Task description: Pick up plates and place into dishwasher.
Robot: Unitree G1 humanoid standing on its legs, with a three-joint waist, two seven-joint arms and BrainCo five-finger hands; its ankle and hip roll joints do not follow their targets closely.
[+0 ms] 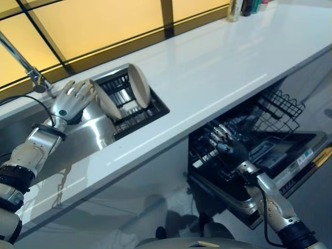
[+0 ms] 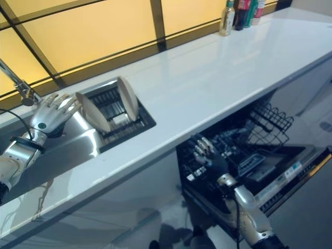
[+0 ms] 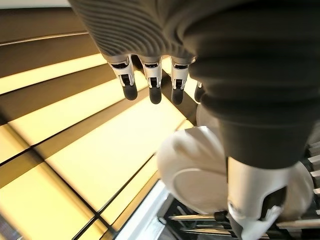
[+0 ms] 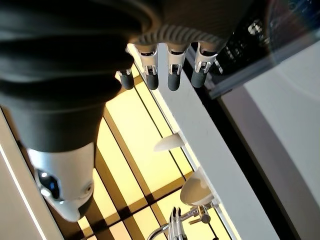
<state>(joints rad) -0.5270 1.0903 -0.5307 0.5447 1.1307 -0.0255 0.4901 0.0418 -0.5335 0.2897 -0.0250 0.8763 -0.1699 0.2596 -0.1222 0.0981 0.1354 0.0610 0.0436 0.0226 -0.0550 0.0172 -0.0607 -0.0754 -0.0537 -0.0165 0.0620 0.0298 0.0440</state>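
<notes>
Two pale plates stand on edge in a black rack [image 1: 136,115] set in the sink: one [image 1: 139,84] at the far side, one [image 1: 106,101] leaning nearer the basin. My left hand [image 1: 72,98] hovers over the basin just left of the nearer plate, open with fingers spread and holding nothing. In the left wrist view its straight fingers [image 3: 151,82] point past the plates [image 3: 192,170]. My right hand [image 1: 227,146] is low over the open dishwasher's lower rack [image 1: 259,150], open and empty. Its fingers [image 4: 172,75] show straight in the right wrist view.
A white counter [image 1: 218,67] runs between the sink and the dishwasher below it. A faucet [image 1: 26,66] stands behind the basin. The dishwasher's wire basket [image 1: 282,106] is slid out and its door [image 1: 303,158] hangs down. Bottles [image 2: 241,11] stand at the counter's far end.
</notes>
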